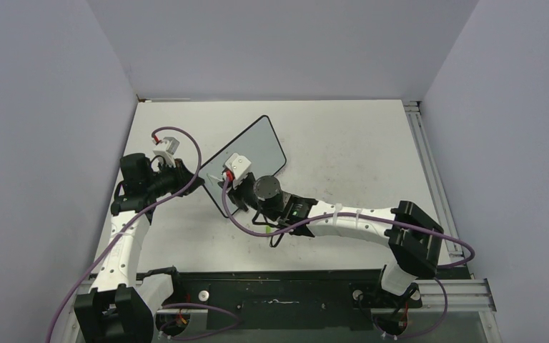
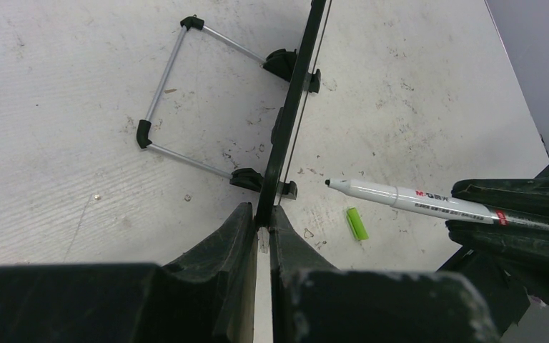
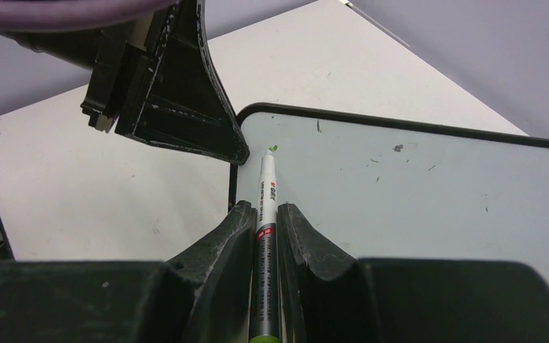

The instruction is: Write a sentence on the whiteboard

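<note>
The whiteboard (image 3: pixel 414 193), propped on its wire stand (image 2: pixel 164 93) left of centre on the table (image 1: pixel 350 143), bears only a tiny green mark (image 3: pixel 272 148) near one corner, so the sentence looks barely begun. The left gripper (image 2: pixel 263 214) is clamped on the board's edge. The right gripper (image 3: pixel 261 211) is closed around the marker (image 3: pixel 266 186), its tip close beside that mark.

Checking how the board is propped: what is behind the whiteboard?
A silver wire stand with black corners rests on the table behind the whiteboard, joined to its frame. It is edge-on here, so its back face cannot be seen.
</note>
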You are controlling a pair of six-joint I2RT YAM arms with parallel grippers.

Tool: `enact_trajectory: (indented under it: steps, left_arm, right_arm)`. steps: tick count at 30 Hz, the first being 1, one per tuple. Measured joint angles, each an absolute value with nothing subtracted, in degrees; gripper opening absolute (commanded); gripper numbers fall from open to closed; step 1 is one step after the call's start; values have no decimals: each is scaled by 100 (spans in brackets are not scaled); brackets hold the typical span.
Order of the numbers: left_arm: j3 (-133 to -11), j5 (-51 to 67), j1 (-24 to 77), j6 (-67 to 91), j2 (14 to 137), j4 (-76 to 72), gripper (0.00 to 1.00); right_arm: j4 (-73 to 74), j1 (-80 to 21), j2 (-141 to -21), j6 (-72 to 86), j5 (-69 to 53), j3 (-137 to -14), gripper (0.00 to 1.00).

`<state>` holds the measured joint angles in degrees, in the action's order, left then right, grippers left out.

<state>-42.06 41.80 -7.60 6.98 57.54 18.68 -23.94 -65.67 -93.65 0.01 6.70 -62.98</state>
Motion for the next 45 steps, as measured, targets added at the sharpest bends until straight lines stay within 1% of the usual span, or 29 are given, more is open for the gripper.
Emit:
enact_trajectory:
  steps: [16,45]
  left_arm:
    - [-4206,4180,-760,698,5754,1868,0]
    - [-4206,4143,-762,694,5754,1868,0]
  right_arm:
    - [-2521,-6567,-9730,-108,668,-6536,5]
    - [-2613,-6490,-9856,-106,666,-6615,5]
